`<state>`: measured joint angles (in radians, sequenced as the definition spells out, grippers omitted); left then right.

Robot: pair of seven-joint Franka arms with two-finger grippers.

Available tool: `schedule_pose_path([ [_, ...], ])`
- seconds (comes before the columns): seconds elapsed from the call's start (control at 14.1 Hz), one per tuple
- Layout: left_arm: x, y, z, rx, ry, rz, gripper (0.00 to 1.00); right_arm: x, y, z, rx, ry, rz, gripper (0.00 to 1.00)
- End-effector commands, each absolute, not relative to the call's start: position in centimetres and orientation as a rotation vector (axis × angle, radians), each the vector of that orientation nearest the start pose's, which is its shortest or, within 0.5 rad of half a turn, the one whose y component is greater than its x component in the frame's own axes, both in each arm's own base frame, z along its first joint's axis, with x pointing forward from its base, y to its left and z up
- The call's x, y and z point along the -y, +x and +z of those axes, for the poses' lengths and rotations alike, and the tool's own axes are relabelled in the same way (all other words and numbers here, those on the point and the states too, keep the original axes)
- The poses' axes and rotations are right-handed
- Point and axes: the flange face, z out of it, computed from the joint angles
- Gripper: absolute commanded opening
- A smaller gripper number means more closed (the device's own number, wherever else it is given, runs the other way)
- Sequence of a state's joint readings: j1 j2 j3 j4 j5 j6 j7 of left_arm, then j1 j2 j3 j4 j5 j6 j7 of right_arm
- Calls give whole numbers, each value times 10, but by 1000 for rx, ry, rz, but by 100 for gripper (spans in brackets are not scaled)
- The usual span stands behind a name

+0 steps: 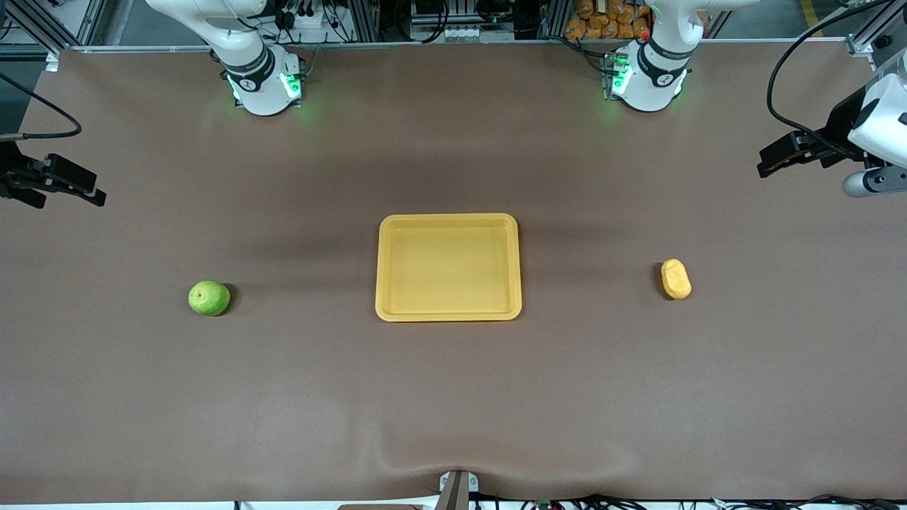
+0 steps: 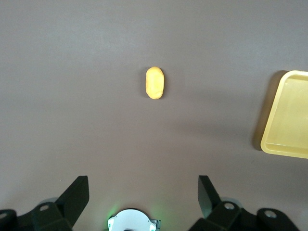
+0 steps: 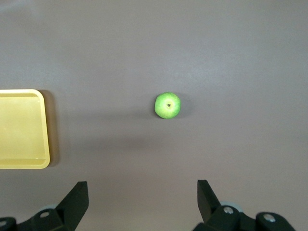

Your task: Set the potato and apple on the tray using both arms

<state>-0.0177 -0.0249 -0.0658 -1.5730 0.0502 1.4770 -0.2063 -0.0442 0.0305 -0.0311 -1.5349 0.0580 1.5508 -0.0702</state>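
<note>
The yellow-orange tray lies empty at the table's middle. The green apple sits on the table toward the right arm's end. The yellow-orange potato lies toward the left arm's end. My left gripper hangs high over the table's left-arm end, open and empty. My right gripper hangs high over the right-arm end, open and empty. In the left wrist view the gripper is wide open, with the potato and a tray corner below. In the right wrist view the gripper is wide open above the apple and the tray.
The brown table cover is bare around the three things. The two arm bases stand along the table edge farthest from the front camera. A small mount sits at the edge nearest the front camera.
</note>
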Motion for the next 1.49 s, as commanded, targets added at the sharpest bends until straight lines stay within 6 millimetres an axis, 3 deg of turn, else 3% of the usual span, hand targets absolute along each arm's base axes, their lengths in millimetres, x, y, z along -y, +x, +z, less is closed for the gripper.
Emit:
schedule_pose_path([
  [0.0,37,533,634,95,-3076,73,100,36,558,629,5,-3086,12,100],
  [1.21,42,547,612,53,-3076,132,100,44,562,623,-18,-3087,12,100],
  [1.42,41,548,611,57,-3075,142,100,51,571,600,-36,-3088,90,100],
])
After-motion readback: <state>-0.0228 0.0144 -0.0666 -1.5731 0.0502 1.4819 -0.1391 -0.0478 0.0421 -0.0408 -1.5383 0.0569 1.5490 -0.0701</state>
